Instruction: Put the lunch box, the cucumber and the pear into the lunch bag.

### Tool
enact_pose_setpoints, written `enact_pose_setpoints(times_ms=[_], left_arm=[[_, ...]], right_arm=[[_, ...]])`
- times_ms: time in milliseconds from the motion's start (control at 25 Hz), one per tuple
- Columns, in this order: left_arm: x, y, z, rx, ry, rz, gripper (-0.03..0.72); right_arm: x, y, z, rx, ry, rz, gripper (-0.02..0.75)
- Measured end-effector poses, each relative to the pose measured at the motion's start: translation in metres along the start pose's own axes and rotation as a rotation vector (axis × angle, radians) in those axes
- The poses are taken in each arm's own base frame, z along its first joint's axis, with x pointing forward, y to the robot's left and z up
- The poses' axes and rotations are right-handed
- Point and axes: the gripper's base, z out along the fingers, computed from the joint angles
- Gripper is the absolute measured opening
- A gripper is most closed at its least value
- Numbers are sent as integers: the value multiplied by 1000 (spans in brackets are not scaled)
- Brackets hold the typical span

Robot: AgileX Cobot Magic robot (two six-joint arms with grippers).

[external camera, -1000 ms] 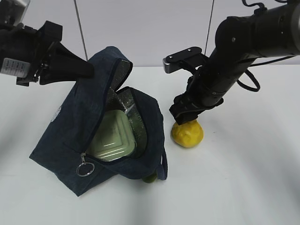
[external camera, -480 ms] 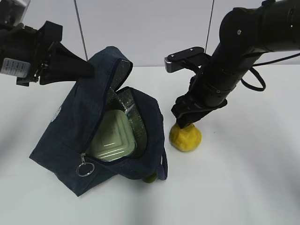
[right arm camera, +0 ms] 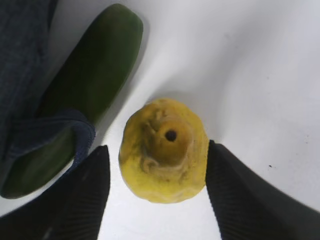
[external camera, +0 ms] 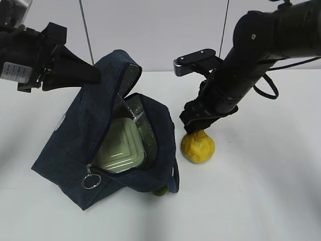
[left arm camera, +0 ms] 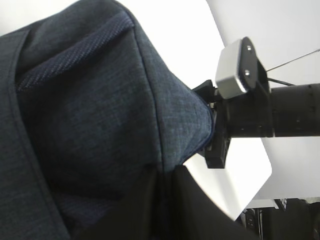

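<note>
- Jaws on your right gripper (right arm camera: 156,200) stand apart, one dark pad on each side of the pear (right arm camera: 164,157); from the wrist view there is a sliver of worktop (external camera: 261,191) between each pad and the fruit, so nothing is grasped yet.
- Jaws on your left gripper (external camera: 94,75) are clenched on the upper fabric of the lunch bag (external camera: 75,145), holding its mouth up and open; the exact pinch point is hidden by cloth in the left wrist view, so take that as probable.
- You can see the lunch box (external camera: 120,148) already lying inside the bag, sage lid facing out through the zip opening.
- Your cucumber (right arm camera: 87,85) lies on the worktop just beside the bag, its near end tucked under the bag's strap (right arm camera: 55,135); only its tip (external camera: 160,190) peeks out in the exterior view.
- The pear stands upright, stem end up, just beside the bag's open side.
- Judging by its lumpy, wrinkled skin, the pear should offer fair purchase, but it narrows toward the neck: close on the broad belly, low down, or it may squirt upward. It looks light and likely gives a little, so squeeze gently.
</note>
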Motion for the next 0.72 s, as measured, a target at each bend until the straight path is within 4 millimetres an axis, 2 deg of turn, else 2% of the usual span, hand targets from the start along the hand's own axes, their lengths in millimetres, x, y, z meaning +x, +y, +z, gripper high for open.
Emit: enact_pose_setpoints(times_ms=[160, 280, 360, 560, 720], left_arm=[[0, 0, 0, 0, 0, 0, 18], [0, 0, 0, 0, 0, -1, 18], [0, 0, 0, 0, 0, -1, 18], [0, 0, 0, 0, 0, -1, 18], [0, 0, 0, 0, 0, -1, 18]], right_arm=[[4, -1, 18, -10, 39, 3, 475], [4, -2, 22, -10, 37, 5, 473], [3, -2, 22, -8, 26, 6, 440], [2, -2, 22, -8, 22, 7, 292], [3, -2, 22, -8, 23, 6, 281]])
